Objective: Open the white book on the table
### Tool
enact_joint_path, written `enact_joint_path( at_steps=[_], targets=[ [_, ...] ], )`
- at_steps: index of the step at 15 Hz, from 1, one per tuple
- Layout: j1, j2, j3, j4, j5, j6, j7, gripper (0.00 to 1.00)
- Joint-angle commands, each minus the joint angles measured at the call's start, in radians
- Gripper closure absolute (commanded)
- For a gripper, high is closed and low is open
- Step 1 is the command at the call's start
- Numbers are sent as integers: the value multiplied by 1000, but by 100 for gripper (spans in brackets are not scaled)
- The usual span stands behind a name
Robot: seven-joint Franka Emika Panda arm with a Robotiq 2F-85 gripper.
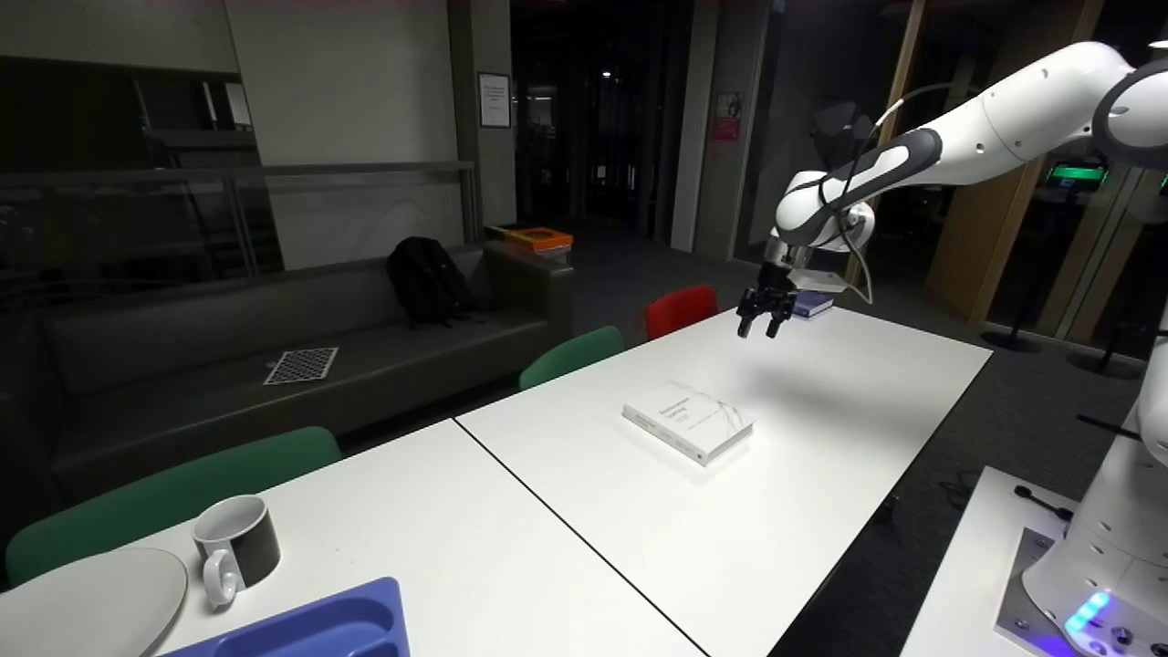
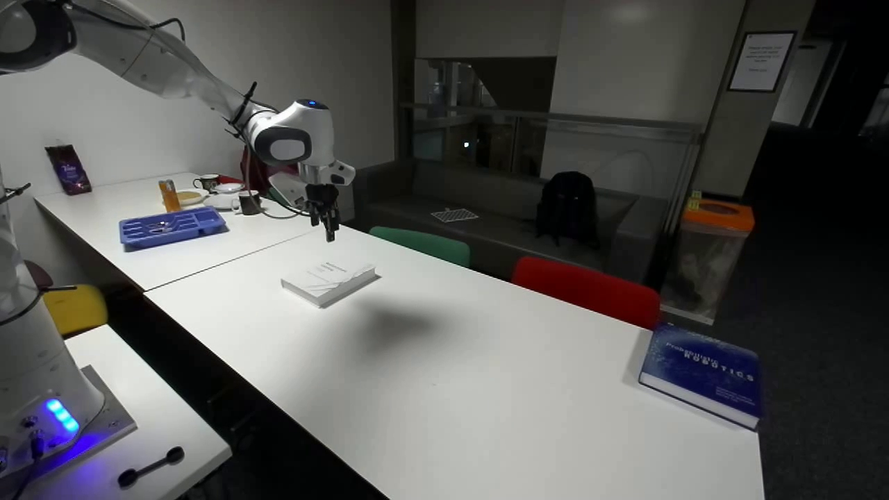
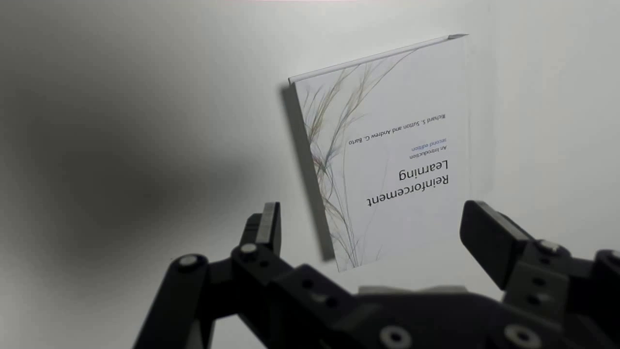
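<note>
Black claw (image 3: 372, 208), jaws spread wide, hangs up off the bench (image 2: 500, 417) in both ext. views & apart from the white book (image 3: 385, 155), which lies flat, closed, cover up ("Reinforcement Learning"), nr the seam (image 1: 581, 537). Past the seam: blue tray (image 2: 173, 236), mug (image 1: 239, 543) & plate (image 1: 91, 602); opp. end has a blue bk (image 2: 701, 375) nr the cnr. Alongside, a green chair (image 2: 420, 246) & a red chair (image 2: 587, 292), then dark sofa (image 1: 228, 324) w/ black backpack (image 1: 429, 278) on it.

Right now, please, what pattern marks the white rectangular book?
Book cover: wispy stems, best in wrist view.
</note>
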Motion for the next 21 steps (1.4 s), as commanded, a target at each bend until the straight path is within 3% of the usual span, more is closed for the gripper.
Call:
enact_joint_path(
  at_steps=[1, 8, 16, 21],
  targets=[
    [-22, 116, 9, 106, 23, -9, -14, 0],
    [-45, 304, 23, 268, 10, -39, 6, 0],
    [-95, 413, 55, 380, 35, -76, -13, 0],
    [-133, 470, 67, 455, 63, -162, -15, 0]
  ],
)
